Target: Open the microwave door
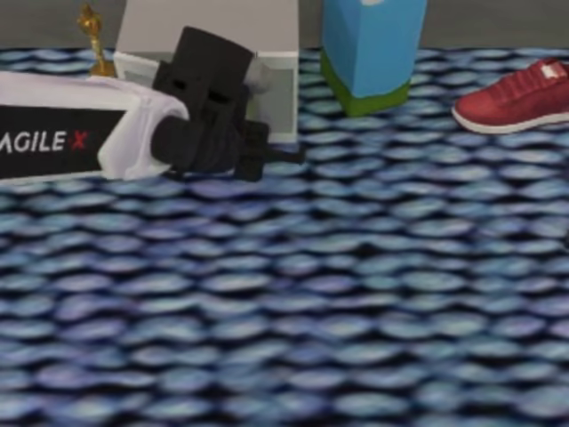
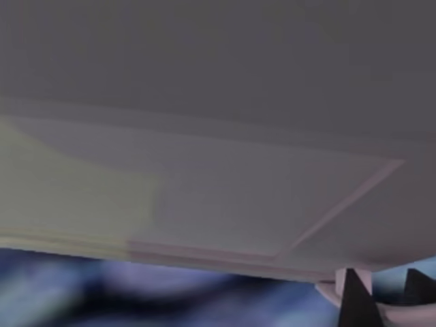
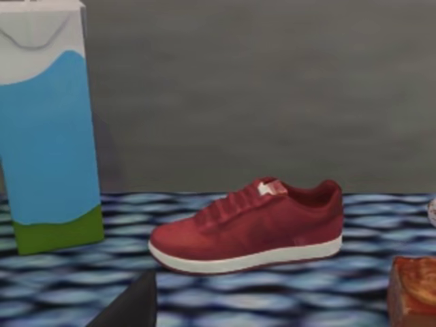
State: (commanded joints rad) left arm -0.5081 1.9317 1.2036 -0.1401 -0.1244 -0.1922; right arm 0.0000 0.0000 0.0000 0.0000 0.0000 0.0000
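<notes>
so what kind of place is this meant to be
Probably a simulated tabletop test scene: a boxy light-grey microwave, a blue-and-green carton and a red sneaker sit oddly together on a blue woven-pattern table.

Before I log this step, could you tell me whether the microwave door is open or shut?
Cannot tell: in the top view the left gripper hides most of the microwave door, and the left wrist view shows only grey panel.

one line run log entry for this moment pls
left pincer: at front of boxy light-grey microwave, windowed door close in wrist view, grip unclear | right arm: parked, out of top view | nearby: blue-and-green carton, red shoe
</notes>
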